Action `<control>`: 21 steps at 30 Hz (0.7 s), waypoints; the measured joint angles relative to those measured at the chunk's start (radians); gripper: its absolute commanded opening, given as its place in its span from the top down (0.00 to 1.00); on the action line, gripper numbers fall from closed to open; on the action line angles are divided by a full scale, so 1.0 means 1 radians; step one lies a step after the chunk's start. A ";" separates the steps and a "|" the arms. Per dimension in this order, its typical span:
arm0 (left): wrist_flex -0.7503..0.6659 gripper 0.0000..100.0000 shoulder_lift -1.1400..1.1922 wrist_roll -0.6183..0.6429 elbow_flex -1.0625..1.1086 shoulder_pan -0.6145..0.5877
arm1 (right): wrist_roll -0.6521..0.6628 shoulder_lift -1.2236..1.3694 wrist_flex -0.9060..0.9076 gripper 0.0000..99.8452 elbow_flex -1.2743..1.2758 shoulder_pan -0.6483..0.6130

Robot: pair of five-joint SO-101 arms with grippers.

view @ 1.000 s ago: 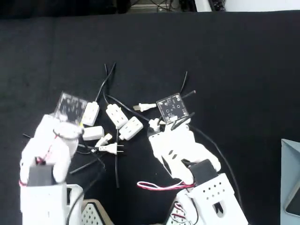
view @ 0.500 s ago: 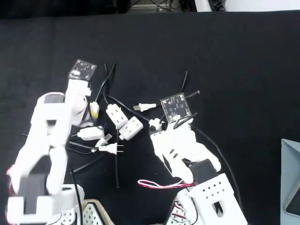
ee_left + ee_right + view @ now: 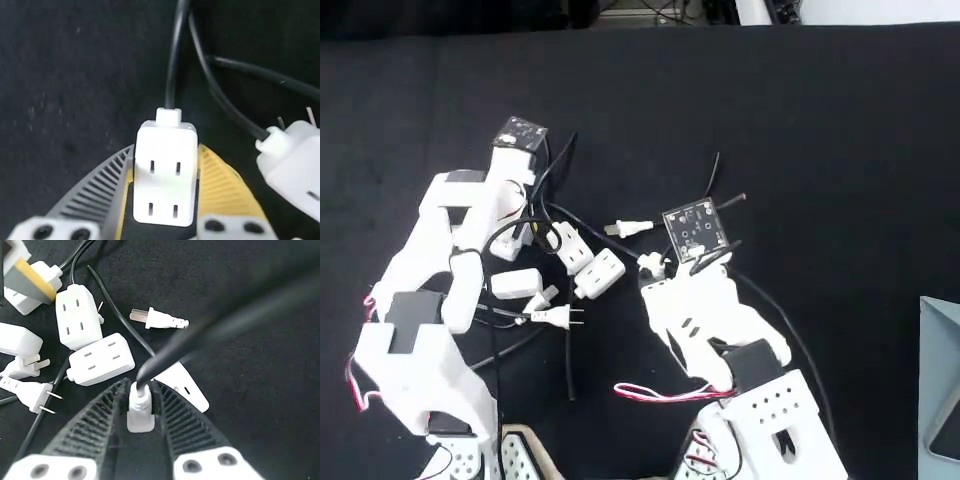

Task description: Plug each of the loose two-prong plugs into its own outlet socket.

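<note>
Left gripper [image 3: 165, 172] is clamped tight on a white two-socket outlet block [image 3: 165, 150], black cord [image 3: 172, 65] trailing off it. Right gripper [image 3: 140, 402] pinches a white plug [image 3: 138, 417] by its body. In the high view a loose two-prong plug [image 3: 630, 228] lies at its eleven o'clock, with paired outlet blocks [image 3: 601, 272] at nine.
</note>
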 measured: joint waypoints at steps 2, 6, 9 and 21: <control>0.000 0.97 0.003 -0.057 -0.015 0.009 | 0.000 0.000 0.000 0.99 0.000 0.000; -0.003 0.97 0.006 -0.164 -0.021 0.051 | 0.000 0.000 0.000 0.99 0.000 0.000; -0.005 0.97 0.006 -0.193 -0.023 0.091 | 0.000 0.000 0.000 0.99 0.000 0.003; 0.072 0.97 -0.229 -0.149 0.072 0.140 | 0.000 0.000 0.000 0.99 0.000 0.080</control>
